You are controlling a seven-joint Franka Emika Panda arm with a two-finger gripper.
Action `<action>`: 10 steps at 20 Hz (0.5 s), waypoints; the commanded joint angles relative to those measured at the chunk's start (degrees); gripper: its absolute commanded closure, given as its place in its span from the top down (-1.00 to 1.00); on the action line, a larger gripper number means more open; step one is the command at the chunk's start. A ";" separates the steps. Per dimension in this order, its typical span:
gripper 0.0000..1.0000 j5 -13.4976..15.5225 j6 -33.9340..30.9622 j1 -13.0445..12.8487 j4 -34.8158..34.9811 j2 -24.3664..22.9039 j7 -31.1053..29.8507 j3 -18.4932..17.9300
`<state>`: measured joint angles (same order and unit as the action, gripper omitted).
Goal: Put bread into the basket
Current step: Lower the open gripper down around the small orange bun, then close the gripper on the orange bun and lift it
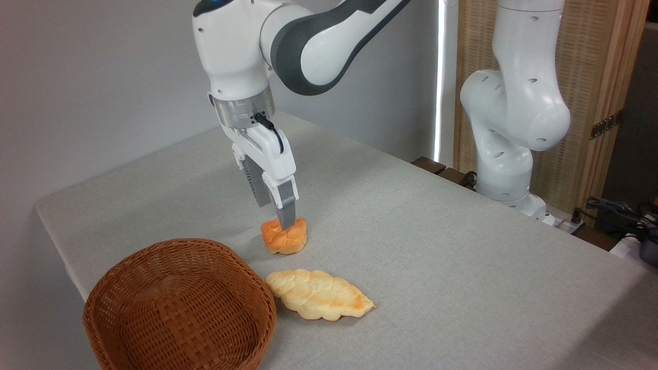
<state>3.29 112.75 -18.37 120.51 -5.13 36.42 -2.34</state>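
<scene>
The bun [284,238] sits on the grey table [462,267], behind the basket and a little to its right, resting flat on the surface. It is orange-golden with a cracked, lumpy top.

The claw [280,218] points straight down over the bun. Its near finger [287,210] overlaps the top of the bun in the camera view, the tip at or just against the crust. The far finger stands behind and to the left, its lower end in plain view. The fingers stand apart, so the claw is open, with nothing gripped. Whether the far finger reaches the bun cannot be told from this angle.

The basket [180,303] stands at the near left corner of the table, brown wicker, upright, nothing inside it. It is near the bun but apart from it.

A pale braided loaf [318,294] lies flat just to the right of the basket, its left end close against the basket wall. It lies in front of the bun, apart from it.

The white arm base [506,169] stands past the far right edge of the table, before a wooden screen [591,103]
</scene>
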 commanded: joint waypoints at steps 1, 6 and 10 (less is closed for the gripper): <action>1.00 -2.23 1.33 -0.44 1.05 0.99 1.11 -0.39; 1.00 -2.59 1.94 -1.76 0.96 3.81 1.02 -0.39; 1.00 -2.67 2.12 -1.76 0.87 4.43 1.02 -0.39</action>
<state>1.42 114.02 -19.66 121.33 -0.69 36.75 -2.32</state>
